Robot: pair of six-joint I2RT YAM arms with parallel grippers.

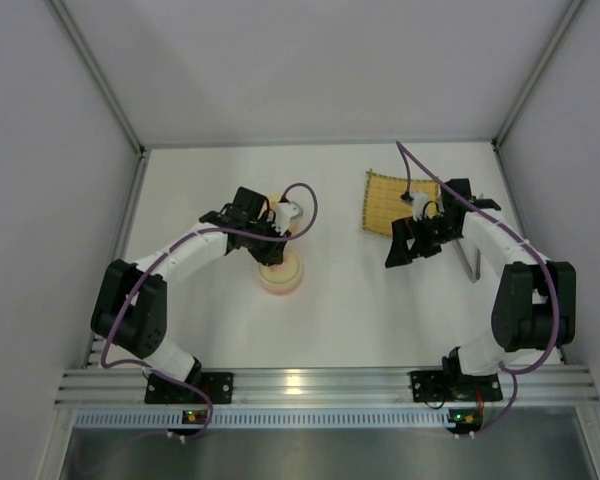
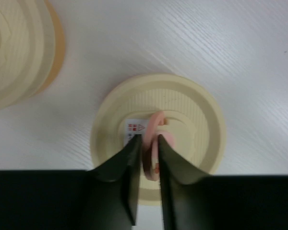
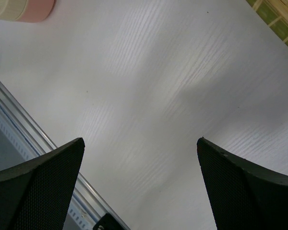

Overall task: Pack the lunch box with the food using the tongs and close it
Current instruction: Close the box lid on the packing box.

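On the left half of the table (image 1: 360,310), roughly midway between far and near edges: the pink-rimmed bowl (image 1: 281,280), with its flat cream lid (image 2: 192,115) on top. Poised straight over it, the left claw (image 2: 148,143), fingers drawn nearly together but loose around the pink tab (image 2: 156,119) at the lid's centre, one dark finger on each side. Beside the tab on the lid, a small white sticker (image 2: 133,128) with red marks. Just beyond, toward the far edge, close to the first but apart from it: the orange-rimmed bowl (image 1: 276,207), likewise lidded, largely covered by the arm in the overhead view and cut off at the top left corner of the left wrist view.

Right of the table's middle, toward the far edge: the square woven bamboo mat (image 1: 388,198). Just nearward of the mat's near edge, the right claw (image 3: 139,140), spread wide, nothing between the fingers, only bare table below. At the upper left of its wrist view, a sliver of the pink-rimmed bowl; at the upper right, a corner of the mat. Further right, near the right edge: the tongs (image 1: 469,262), flat on the table, lengthwise from far to near, partly hidden under the right arm, untouched by either claw.
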